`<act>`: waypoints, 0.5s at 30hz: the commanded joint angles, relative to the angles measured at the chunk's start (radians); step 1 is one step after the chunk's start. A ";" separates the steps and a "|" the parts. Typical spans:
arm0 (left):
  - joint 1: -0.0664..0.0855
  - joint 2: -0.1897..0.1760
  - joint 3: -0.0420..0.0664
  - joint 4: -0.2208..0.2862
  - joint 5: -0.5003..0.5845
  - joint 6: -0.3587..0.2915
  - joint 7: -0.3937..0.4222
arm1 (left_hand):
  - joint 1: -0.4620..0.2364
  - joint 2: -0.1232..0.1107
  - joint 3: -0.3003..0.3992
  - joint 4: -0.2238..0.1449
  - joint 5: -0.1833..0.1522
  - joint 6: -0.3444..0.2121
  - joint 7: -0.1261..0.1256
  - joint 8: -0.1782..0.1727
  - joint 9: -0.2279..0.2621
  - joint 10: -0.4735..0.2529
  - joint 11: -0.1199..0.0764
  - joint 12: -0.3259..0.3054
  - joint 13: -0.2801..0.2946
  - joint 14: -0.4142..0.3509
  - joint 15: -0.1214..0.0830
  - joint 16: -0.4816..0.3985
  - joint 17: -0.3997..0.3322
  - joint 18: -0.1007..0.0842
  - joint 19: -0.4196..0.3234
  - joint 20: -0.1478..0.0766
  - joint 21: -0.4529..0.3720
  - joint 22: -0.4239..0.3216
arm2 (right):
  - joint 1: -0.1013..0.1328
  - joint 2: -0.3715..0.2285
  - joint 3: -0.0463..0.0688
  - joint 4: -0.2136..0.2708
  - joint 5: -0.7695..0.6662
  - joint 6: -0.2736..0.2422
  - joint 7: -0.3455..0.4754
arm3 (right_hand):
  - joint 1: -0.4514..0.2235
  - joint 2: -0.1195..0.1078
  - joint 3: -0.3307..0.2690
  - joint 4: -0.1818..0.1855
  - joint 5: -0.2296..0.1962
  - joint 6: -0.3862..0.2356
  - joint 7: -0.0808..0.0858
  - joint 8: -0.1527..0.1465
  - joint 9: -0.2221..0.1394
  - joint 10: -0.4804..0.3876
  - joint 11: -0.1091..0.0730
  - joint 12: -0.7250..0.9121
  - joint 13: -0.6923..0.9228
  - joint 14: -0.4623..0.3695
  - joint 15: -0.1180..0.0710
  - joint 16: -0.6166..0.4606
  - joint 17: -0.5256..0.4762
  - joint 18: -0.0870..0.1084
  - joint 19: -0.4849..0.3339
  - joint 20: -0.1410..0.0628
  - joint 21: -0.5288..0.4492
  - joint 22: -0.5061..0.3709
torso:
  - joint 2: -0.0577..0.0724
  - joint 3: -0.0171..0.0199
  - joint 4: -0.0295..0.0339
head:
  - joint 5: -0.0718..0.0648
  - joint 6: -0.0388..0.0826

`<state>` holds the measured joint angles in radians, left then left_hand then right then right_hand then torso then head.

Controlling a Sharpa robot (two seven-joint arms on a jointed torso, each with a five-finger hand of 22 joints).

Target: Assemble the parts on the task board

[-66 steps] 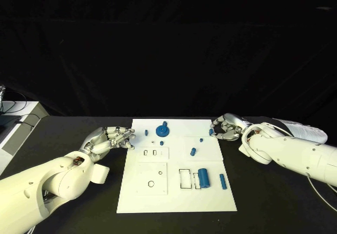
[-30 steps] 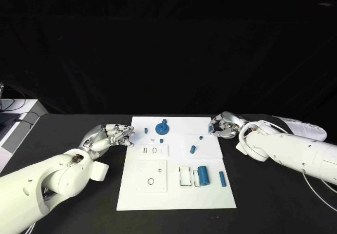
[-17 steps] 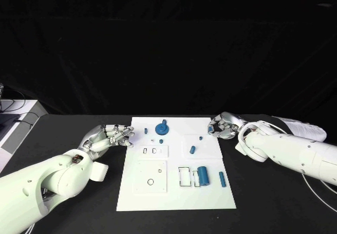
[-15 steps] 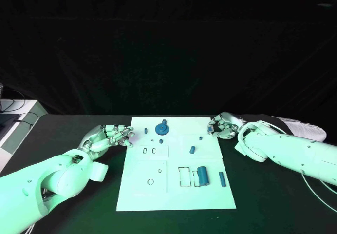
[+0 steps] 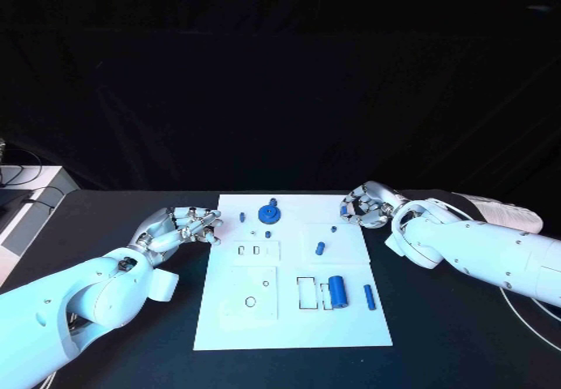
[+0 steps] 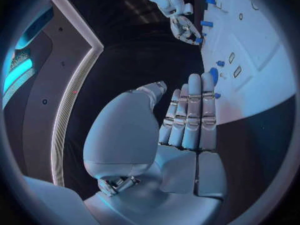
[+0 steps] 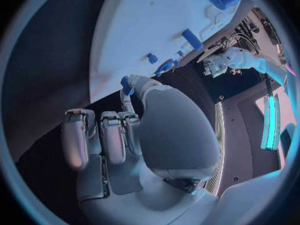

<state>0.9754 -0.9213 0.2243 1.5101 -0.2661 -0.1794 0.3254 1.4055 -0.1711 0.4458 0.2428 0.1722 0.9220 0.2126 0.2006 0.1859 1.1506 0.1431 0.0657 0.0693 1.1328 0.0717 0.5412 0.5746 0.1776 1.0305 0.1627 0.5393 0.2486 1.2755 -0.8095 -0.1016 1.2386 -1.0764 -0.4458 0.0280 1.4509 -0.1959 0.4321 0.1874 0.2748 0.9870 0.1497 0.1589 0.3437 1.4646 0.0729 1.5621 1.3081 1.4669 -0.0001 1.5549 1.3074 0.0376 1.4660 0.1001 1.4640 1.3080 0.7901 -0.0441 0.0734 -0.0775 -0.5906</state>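
The right hand [image 5: 368, 207] pinched a small blue peg [image 7: 127, 85] at its fingertips, beside the white plastic task board [image 5: 293, 324]. The left hand [image 5: 182, 227] held nothing, its fingers straight and together just off the board's other edge.

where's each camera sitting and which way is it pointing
Head view: on the robot's head, looking down at the task board; left hand and right hand flank it.
Left wrist view: behind the left hand, facing across the board to the right hand.
Right wrist view: behind the right hand, which pinches a small blue part, facing the board.
All three views share the board.
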 commanded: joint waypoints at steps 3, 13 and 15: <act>-0.002 0.004 0.001 0.000 0.000 0.017 0.008 | 0.000 -0.004 0.005 0.001 -0.003 -0.008 0.001 -0.005 0.001 -0.005 -0.001 -0.003 -0.001 -0.007 -0.002 0.005 0.001 0.000 -0.007 -0.002 0.004 0.002 | 0.016 -0.005 0.002 0.074 0.011 -0.043 -0.118 | -0.006 -0.001 0.010 -0.004 -0.008 0.000 0.000 0.005 0.001 0.098 -0.007 0.000 0.254 0.092 -0.007 0.002 0.208 -0.008 0.047 -0.004 -0.004 0.164 | 0.000 -0.0004 -0.0008 | 0.003 0.000; -0.004 0.009 0.001 0.000 0.000 0.018 0.009 | -0.001 -0.003 0.006 0.001 -0.003 -0.008 0.001 -0.005 0.001 -0.006 -0.001 -0.003 -0.001 -0.007 -0.002 0.005 0.001 0.000 -0.008 -0.002 0.004 0.002 | 0.024 0.024 -0.004 0.228 -0.097 -0.094 -0.236 | -0.011 -0.003 0.015 -0.009 -0.011 0.008 -0.002 0.010 0.004 0.095 -0.008 -0.003 0.251 0.090 -0.008 0.001 0.202 -0.006 0.043 -0.004 -0.012 0.157 | 0.002 -0.0023 0.0031 | 0.006 0.001; -0.004 0.010 0.001 0.001 0.000 0.019 0.009 | -0.001 -0.003 0.006 0.001 -0.003 -0.008 0.001 -0.005 0.001 -0.006 -0.001 -0.003 -0.001 -0.007 -0.002 0.005 0.001 0.000 -0.008 -0.002 0.004 0.002 | 0.023 0.034 -0.006 0.246 -0.116 -0.105 -0.254 | -0.012 -0.003 0.016 -0.010 -0.012 0.009 -0.002 0.011 0.004 0.095 -0.009 -0.003 0.251 0.090 -0.008 0.001 0.202 -0.006 0.043 -0.005 -0.012 0.157 | 0.002 -0.0020 0.0019 | 0.009 0.000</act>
<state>0.9717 -0.9139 0.2243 1.5083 -0.2658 -0.1783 0.3257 1.4055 -0.1711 0.4458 0.2428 0.1722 0.9220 0.2125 0.2006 0.1858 1.1507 0.1430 0.0657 0.0694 1.1328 0.0718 0.5412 0.5745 0.1776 1.0305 0.1627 0.5393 0.2494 1.2994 -0.7790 -0.1074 1.4754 -1.1242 -0.5124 -0.1591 1.4473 -0.2002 0.4418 0.1777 0.2666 0.9898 0.1467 0.1662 0.3477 1.4646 0.0730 1.5621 1.3079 1.4668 0.0000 1.5549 1.3074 0.0376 1.4661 0.1002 1.4562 1.3078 0.7919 -0.0464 0.0761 -0.0722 -0.5888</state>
